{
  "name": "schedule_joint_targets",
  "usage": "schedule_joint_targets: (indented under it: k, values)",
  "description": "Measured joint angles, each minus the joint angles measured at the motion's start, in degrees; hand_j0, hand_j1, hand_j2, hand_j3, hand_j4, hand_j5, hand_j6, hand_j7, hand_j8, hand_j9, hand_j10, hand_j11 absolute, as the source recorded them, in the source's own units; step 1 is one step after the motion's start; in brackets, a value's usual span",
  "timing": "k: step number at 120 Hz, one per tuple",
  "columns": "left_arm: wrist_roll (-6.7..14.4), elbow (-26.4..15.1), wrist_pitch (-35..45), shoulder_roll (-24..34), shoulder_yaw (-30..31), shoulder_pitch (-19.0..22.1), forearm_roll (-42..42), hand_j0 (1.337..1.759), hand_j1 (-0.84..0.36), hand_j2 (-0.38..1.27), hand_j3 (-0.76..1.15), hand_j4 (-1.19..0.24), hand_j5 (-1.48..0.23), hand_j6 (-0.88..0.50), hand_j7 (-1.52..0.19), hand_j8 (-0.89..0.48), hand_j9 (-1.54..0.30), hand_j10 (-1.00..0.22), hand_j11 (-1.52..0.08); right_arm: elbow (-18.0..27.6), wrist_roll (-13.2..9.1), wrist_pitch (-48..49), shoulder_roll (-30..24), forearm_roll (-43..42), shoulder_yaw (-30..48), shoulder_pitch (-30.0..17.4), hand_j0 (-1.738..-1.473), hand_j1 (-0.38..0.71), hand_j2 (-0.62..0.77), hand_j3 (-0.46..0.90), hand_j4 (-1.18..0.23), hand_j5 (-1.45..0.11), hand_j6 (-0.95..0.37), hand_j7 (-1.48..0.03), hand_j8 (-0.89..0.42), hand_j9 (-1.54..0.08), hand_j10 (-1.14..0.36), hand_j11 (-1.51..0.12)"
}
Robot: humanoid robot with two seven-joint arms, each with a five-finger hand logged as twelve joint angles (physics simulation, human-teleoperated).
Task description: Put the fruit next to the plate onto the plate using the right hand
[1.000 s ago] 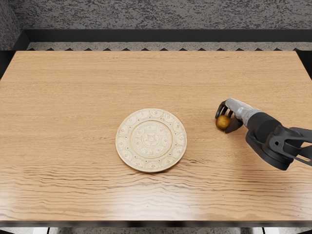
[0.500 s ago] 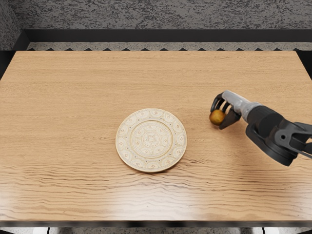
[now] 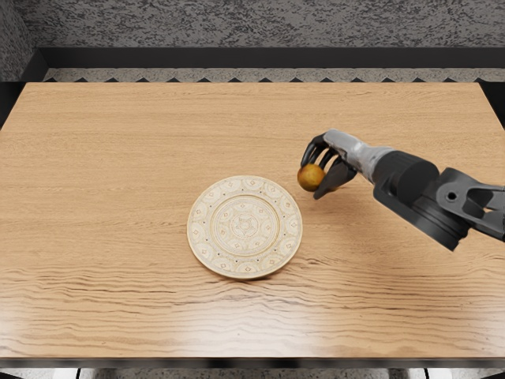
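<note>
Now the right hand [image 3: 332, 160] has the fruit [image 3: 310, 177] in its grip. The dark fingers [image 3: 315, 149] curl over the top of it and the thumb presses from below, so the fingers are clamped on the fruit. The fruit is small, round and yellow-brown. It has no long side, so it does not matter which way it is turned. It sits at the very tip of the hand, on the side that faces the plate [image 3: 207, 207]. It looks lifted a little off the worktop [image 3: 118, 142], though that is hard to tell for sure. The fruit is just beside the plate's far right edge, but not over the plate yet. The plate lies to the picture's left of the fruit and a bit closer to the robot, and nothing is on it. So I think the hand must carry the fruit that way until it is over the middle of the plate, then go down and let go. If the fingers open too soon, the round fruit could roll away. Only the right arm shows, coming in from the right.
</note>
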Motion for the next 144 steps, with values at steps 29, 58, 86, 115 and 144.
schedule_joint_targets:
  k: [29, 58, 86, 115, 144]
  values:
    - [0.00, 0.08, 0.00, 0.00, 0.01, 0.04, 0.00, 1.658, 0.33, 0.00, 0.00, -0.01, -0.02, -0.01, -0.02, -0.01, -0.02, -0.01, -0.02, -0.14, 0.01, -0.23, 5.06, 3.88, 0.19, 3.42, -1.658, 0.38, 0.52, 0.00, -0.66, -1.18, -0.39, -1.09, -0.43, -1.14, -0.59, -1.14]
    - [0.00, 0.09, 0.00, 0.00, 0.01, 0.04, 0.00, 1.658, 0.33, 0.00, 0.00, -0.01, -0.02, -0.01, -0.02, -0.01, -0.02, -0.01, -0.02, -1.21, -0.06, -0.27, 10.26, 5.00, 0.20, 4.64, -1.658, 0.40, 0.56, 0.00, -0.70, -1.18, -0.38, -1.10, -0.42, -1.15, -0.70, -1.15]
    - [0.00, 0.09, 0.00, 0.00, 0.01, 0.04, 0.00, 1.658, 0.33, 0.00, 0.00, -0.01, -0.02, -0.01, -0.02, -0.01, -0.02, -0.01, -0.02, -2.57, -0.04, -0.17, 13.59, 5.27, 0.24, 4.71, -1.656, 0.35, 0.51, 0.00, -0.78, -1.17, -0.43, -1.11, -0.46, -1.15, -0.79, -1.15]
    - [0.00, 0.09, -0.01, 0.00, 0.01, 0.04, 0.01, 1.658, 0.33, 0.00, 0.00, -0.01, -0.02, -0.01, -0.02, -0.01, -0.02, -0.01, -0.02, -5.23, -0.06, -0.05, 16.26, 5.58, 0.25, 5.60, -1.657, -0.01, 0.23, 0.00, -0.41, -0.57, -0.22, -0.54, -0.24, -0.56, -0.39, -0.56]
    - [0.00, 0.09, 0.00, 0.00, 0.01, 0.04, 0.00, 1.658, 0.33, 0.00, 0.00, -0.01, -0.02, -0.01, -0.02, -0.01, -0.02, -0.01, -0.02, -5.29, -0.06, 0.86, 16.47, 11.89, 1.02, 6.35, -1.658, -0.25, 0.07, 0.00, -0.12, -0.17, -0.07, -0.17, -0.07, -0.17, -0.12, -0.17]
